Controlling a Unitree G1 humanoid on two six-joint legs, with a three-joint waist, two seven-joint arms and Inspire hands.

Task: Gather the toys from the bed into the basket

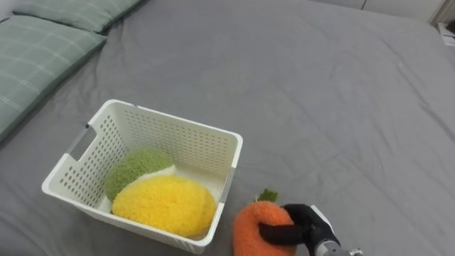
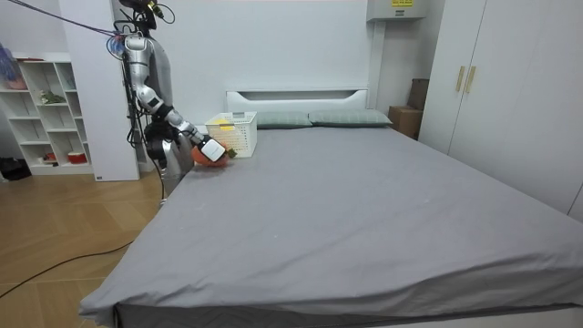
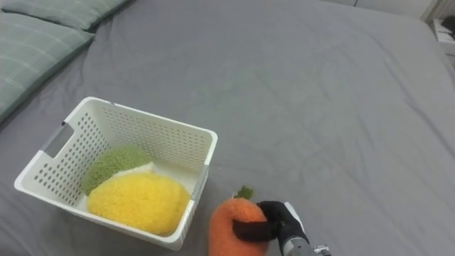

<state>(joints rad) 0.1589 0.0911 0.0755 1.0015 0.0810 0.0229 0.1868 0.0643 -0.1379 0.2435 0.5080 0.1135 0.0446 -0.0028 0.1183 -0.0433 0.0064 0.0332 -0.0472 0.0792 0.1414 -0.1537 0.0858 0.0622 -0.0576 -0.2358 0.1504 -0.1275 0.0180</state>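
— What are the fingers doing?
— Those of the right hand are curled round a round orange plush toy with a green leaf, at the near edge of the grey bed sheet
— And around it?
— Just to its left stands a white perforated plastic basket. In it lie a yellow plush toy and a green plush toy. Green checked pillows lie farther off

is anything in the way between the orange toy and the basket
Nothing but the basket wall: the right hand holds the orange toy just beside it. A yellow toy and green toy lie inside.
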